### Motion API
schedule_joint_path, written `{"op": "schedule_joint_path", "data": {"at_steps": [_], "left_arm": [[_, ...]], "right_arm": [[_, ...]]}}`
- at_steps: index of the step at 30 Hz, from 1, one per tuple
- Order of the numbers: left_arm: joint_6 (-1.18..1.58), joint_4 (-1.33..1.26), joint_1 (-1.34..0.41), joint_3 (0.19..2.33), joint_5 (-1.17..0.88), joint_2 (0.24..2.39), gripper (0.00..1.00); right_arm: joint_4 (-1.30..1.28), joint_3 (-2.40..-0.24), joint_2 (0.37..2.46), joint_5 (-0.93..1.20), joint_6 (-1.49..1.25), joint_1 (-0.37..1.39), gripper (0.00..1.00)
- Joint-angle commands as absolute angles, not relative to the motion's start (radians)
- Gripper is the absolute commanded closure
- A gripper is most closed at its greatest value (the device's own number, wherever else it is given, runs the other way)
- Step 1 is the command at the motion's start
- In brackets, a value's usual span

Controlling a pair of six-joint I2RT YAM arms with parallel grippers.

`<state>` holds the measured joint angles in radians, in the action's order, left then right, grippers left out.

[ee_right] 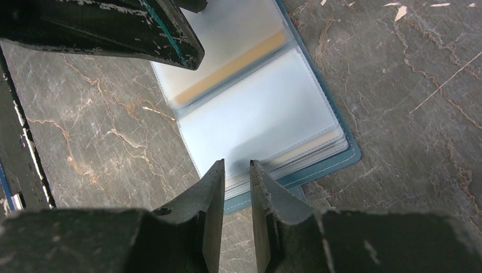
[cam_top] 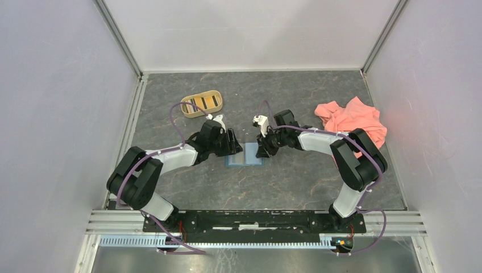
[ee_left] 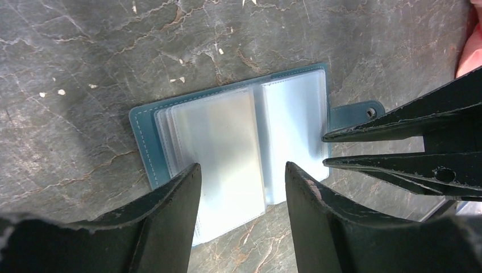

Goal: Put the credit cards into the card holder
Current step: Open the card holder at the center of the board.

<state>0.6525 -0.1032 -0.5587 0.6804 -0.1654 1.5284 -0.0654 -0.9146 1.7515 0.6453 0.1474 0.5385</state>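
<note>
**Card holder lying open mid-counter, both grippers working at its edges**

The card holder (cam_top: 245,156) is lying spread flat about midway between the counter's near and far edges. Its clear sleeves are facing up, apparently so a card can be slid in from above. The left gripper (ee_left: 241,170) is hanging over the holder's left half with its fingers spread wide and carrying nothing, seemingly placed to steady the cover. On the opposite side, the right gripper (ee_right: 236,166) is meeting the outer edge of the sleeves. Its fingers are drawn almost together with only a thin gap showing. Whether they are nipping a sleeve cannot be told from these views, though the position suggests it is trying to part one.

One yellow-gold card (ee_right: 230,69) is showing through a sleeve, so loading appears to be under way. Farther back, toward the far left corner, more credit cards (cam_top: 203,103) are sitting in a tan oval tray (cam_top: 183,106), well apart from the holder. A pink cloth (cam_top: 352,120) is lying crumpled toward the far right corner.
</note>
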Motion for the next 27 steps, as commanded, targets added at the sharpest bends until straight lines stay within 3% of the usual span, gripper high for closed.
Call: {"op": "schedule_joint_path", "data": {"at_steps": [1, 13, 19, 27], "left_arm": [[0.635, -0.101, -0.580, 0.703, -0.191, 1.568, 0.37], [0.703, -0.207, -0.596, 0.700, -0.269, 1.629, 0.38], [0.744, -0.258, -0.590, 0.680, -0.297, 1.651, 0.40], [0.859, -0.448, -0.566, 0.631, -0.412, 1.679, 0.42]], "right_arm": [[-0.079, -0.946, 1.756, 0.629, 0.156, 0.536, 0.71], [-0.078, -0.946, 1.751, 0.651, 0.159, 0.537, 0.69], [-0.068, -0.933, 1.712, 0.844, 0.250, 0.537, 0.57], [-0.031, -0.866, 1.578, 0.848, 0.410, 0.540, 0.47]]}}
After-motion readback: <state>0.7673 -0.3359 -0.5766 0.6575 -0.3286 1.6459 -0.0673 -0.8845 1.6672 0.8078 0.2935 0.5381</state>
